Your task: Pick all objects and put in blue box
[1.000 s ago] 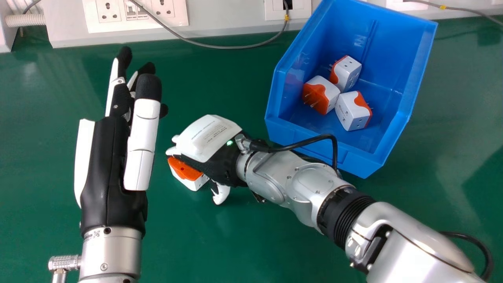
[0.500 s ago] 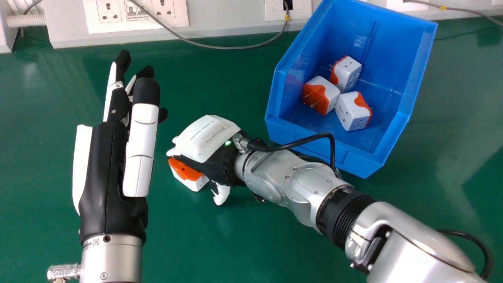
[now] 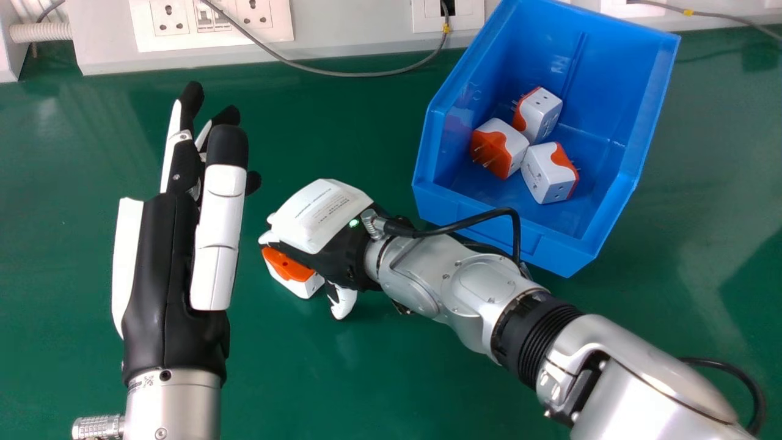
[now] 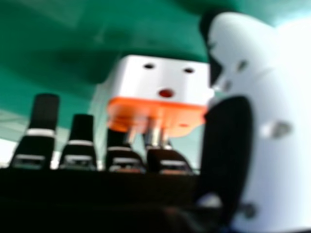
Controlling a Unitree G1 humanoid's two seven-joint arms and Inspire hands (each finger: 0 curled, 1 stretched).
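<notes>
In the head view my right hand is low over the green table, back upward, over part of a white and orange plug adapter. Its thumb stands out beside the adapter. From the right hand view, my right hand is open, with the adapter between thumb and fingers, its metal pins toward the fingers. My left hand is held open on the left, fingers straight and holding nothing. The blue box holds three similar adapters, one of them nearest its front wall.
A grey cable loops along the back of the table, below wall sockets. My right forearm lies across the table in front of the blue box, its black cable passing close to the box's front wall.
My left hand has drawn back slightly toward the bottom edge of the head view. My right hand has barely shifted, and the adapter beneath it stays where it was.
</notes>
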